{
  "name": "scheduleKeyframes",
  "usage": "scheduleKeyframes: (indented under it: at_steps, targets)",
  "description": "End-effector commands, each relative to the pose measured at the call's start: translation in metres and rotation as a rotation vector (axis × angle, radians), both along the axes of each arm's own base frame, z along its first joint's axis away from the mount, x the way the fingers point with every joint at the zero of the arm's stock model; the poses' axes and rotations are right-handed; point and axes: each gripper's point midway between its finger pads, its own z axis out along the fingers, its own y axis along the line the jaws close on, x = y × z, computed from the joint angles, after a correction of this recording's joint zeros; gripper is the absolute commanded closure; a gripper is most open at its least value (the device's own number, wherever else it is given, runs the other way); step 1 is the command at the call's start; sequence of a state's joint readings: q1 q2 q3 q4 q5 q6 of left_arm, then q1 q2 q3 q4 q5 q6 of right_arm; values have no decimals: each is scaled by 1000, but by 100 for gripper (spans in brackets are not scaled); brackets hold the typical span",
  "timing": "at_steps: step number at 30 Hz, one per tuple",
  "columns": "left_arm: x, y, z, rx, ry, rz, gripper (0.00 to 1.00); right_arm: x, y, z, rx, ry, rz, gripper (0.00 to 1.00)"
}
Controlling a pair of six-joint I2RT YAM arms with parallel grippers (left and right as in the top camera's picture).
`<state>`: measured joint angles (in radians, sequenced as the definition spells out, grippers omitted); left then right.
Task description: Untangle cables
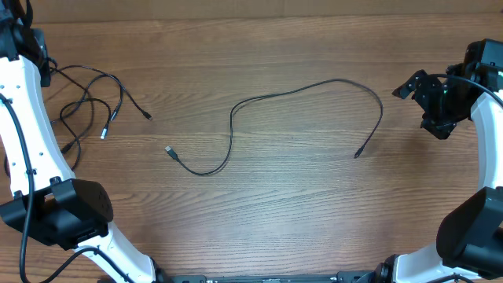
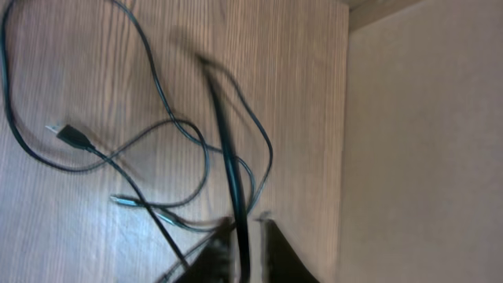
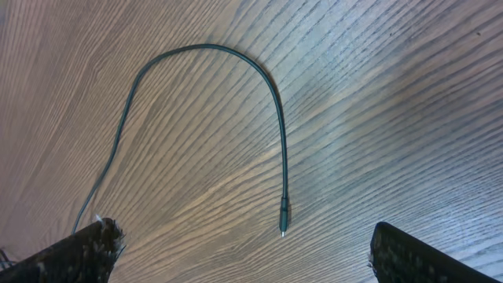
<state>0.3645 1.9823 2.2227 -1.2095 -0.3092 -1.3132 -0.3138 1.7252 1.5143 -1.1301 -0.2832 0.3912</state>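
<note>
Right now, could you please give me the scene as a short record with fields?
surface: brown wooden table
separated: one thin black cable, lying alone in the centre
tangled: heap of thin black cables, far left
left end effector: slightly open and opening, a strand of the heap loose between its fingers
right end effector: open, above the lone cable's plug

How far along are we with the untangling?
Done: the lone cable lies by itself mid-table, crossing nothing. In hand: the left gripper is opening, letting go of a strand of the tangled bunch. Left: that bunch's loops cross one another; the right gripper is open, empty.
</note>
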Motion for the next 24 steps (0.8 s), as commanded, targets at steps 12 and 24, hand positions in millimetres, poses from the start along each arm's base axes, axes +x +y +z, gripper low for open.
scheduleKeyframes:
  at_steps: [12,24]
  targets:
    - [35,-93,-17,58,144,-802,24,-2,-2,2,-10,-8,2,0]
    - [-22,-177,-148,-117,533,-1124,25,-2,-2,2,-10,-8,2,0]
